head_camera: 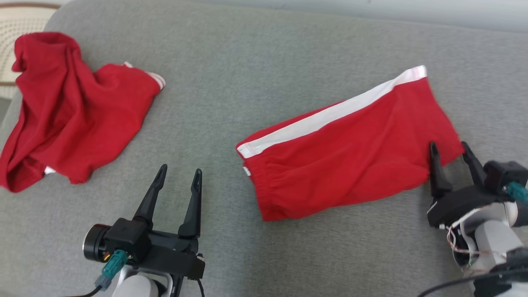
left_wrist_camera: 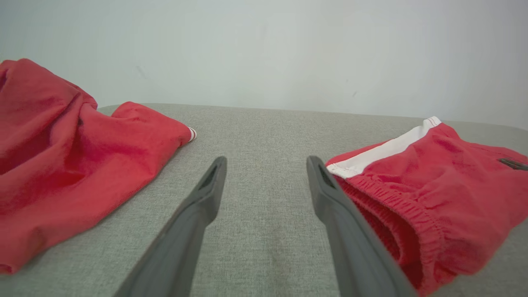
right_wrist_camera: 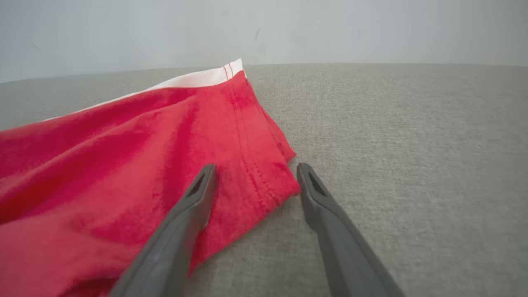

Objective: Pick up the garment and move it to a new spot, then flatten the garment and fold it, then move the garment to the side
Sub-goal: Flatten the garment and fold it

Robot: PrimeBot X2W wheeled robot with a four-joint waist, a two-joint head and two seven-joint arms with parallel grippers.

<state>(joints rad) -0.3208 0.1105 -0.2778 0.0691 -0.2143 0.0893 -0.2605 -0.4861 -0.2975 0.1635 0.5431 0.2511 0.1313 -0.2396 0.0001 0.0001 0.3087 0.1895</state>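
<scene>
A folded red garment [head_camera: 350, 152] with a white side stripe lies flat on the grey cushion, elastic waistband toward the middle. My right gripper [head_camera: 449, 145] stands open at its right hem corner: in the right wrist view one finger [right_wrist_camera: 194, 202] is over the red cloth [right_wrist_camera: 123, 177] and the other rests beside the corner, gripper [right_wrist_camera: 256, 167] holding nothing. My left gripper [head_camera: 180, 169] is open over bare cushion, just left of the waistband [left_wrist_camera: 396, 206], with nothing between the fingers of the gripper [left_wrist_camera: 267, 161].
A second red garment [head_camera: 70, 111] lies crumpled at the far left of the grey cushion [head_camera: 247, 62], near its left edge; it also shows as a red heap [left_wrist_camera: 70, 165]. A cream patterned surface [head_camera: 16, 24] lies beyond the top-left corner. A pale wall [left_wrist_camera: 264, 49] stands behind.
</scene>
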